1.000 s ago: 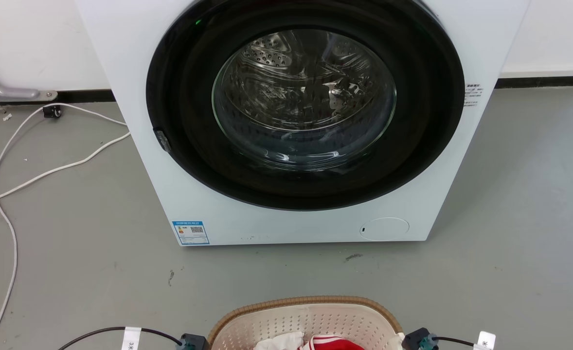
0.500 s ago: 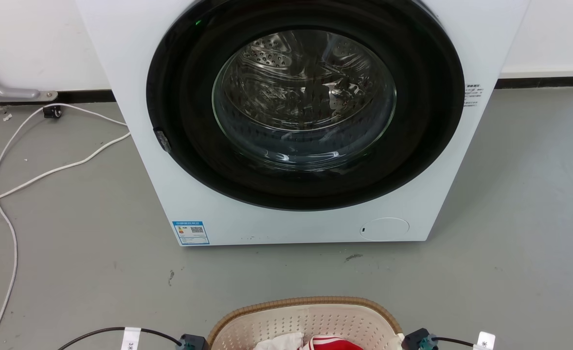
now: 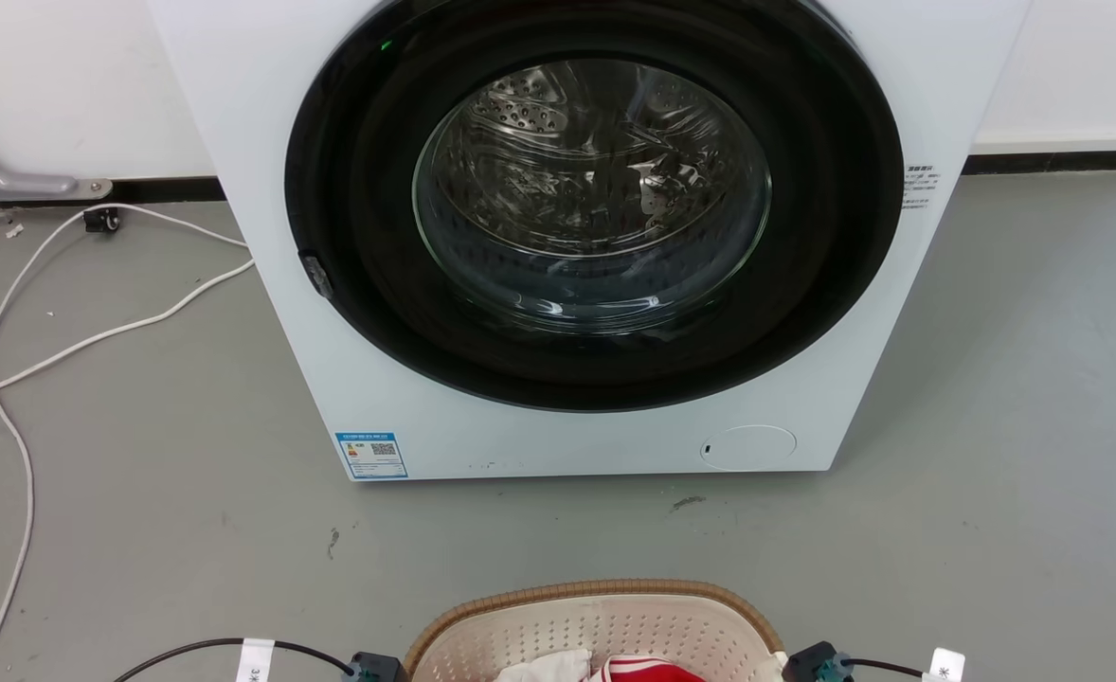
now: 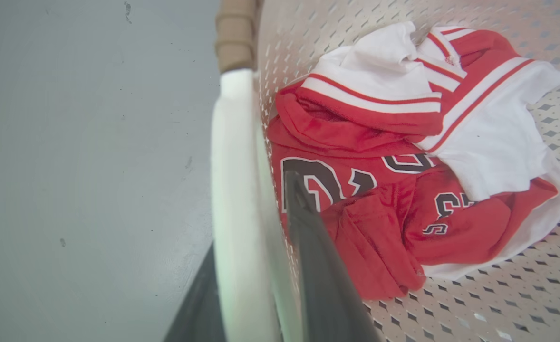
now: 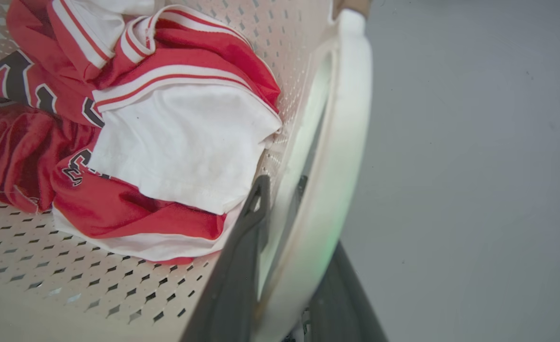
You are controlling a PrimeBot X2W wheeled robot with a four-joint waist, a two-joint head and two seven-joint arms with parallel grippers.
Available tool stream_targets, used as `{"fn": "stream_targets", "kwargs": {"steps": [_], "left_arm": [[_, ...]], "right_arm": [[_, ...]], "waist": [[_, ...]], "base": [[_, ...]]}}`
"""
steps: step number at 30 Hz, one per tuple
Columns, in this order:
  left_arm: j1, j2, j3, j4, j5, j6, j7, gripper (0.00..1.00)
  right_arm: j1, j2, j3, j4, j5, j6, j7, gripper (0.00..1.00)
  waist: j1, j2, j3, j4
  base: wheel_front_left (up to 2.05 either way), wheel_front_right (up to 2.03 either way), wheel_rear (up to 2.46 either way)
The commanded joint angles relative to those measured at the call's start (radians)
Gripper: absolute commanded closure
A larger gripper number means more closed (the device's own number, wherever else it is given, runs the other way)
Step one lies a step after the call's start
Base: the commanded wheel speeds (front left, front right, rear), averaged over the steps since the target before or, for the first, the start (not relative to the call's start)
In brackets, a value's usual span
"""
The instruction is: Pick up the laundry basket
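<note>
Both claws clamp the side handles of the laundry basket [image 3: 615,630].
The left gripper [image 4: 251,211] straddles the white left handle [image 4: 235,190], one dark finger outside and one inside the perforated wall, and both press against the loop with no gap showing. The right gripper [image 5: 299,213] is clenched on the right handle [image 5: 342,142] in the same way. The basket holds a crumpled red-and-white jersey [image 4: 380,166]. It sits over the grey floor [image 3: 141,530], directly in front of the washer [image 3: 596,237] and apart from it; whether it touches the floor cannot be told.
</note>
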Motion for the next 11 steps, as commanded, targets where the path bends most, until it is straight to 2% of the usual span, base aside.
{"fn": "stream_targets", "kwargs": {"steps": [1,11], "left_arm": [[-0.009,0.008,-0.012,-0.001,0.005,-0.010,-0.003,1.00],[-0.007,0.010,-0.021,-0.001,0.000,-0.010,-0.001,1.00]], "right_arm": [[0.001,-0.013,0.008,0.001,-0.001,-0.001,0.002,1.00],[0.004,-0.013,0.013,0.001,0.001,-0.001,-0.001,1.00]], "waist": [[0.0000,0.0000,0.000,-0.001],[0.0000,0.0000,-0.002,-0.003]], "base": [[0.00,0.00,0.00],[0.00,0.00,0.00]]}}
